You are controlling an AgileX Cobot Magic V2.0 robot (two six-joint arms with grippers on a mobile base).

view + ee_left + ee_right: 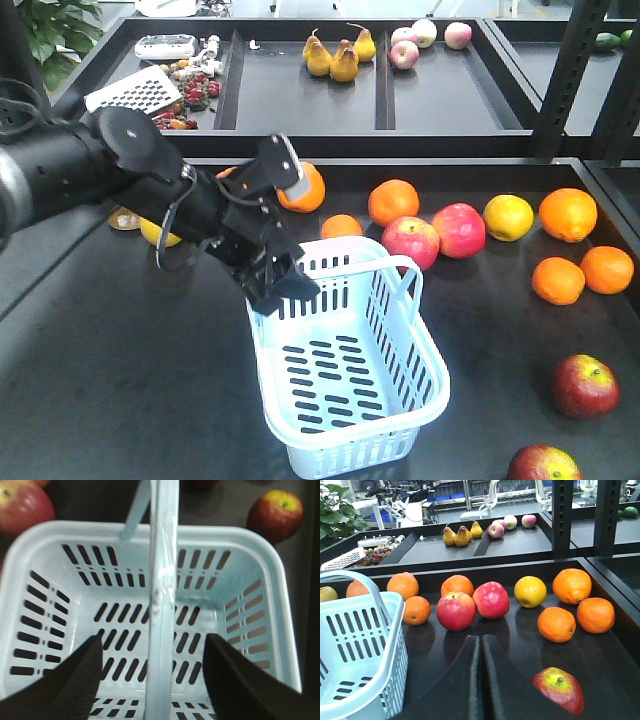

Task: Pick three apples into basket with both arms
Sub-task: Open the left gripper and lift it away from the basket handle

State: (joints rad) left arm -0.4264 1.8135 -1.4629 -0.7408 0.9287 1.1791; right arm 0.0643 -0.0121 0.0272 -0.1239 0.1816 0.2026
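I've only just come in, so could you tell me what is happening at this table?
The left gripper hangs open over the empty basket, its fingers either side of one raised handle. The right gripper is shut, low over the table near an apple. The four red apples there all lie outside the basket.

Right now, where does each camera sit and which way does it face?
Front view: high up, facing down and across at the basket; the left arm and left hand show.
Left wrist view: above the basket, facing down into it; the left hand's open fingers straddle the handle.
Right wrist view: low over the table, facing level across the apples; the shut right hand shows.
Shared: all three see the basket; front and right wrist views share the apples.
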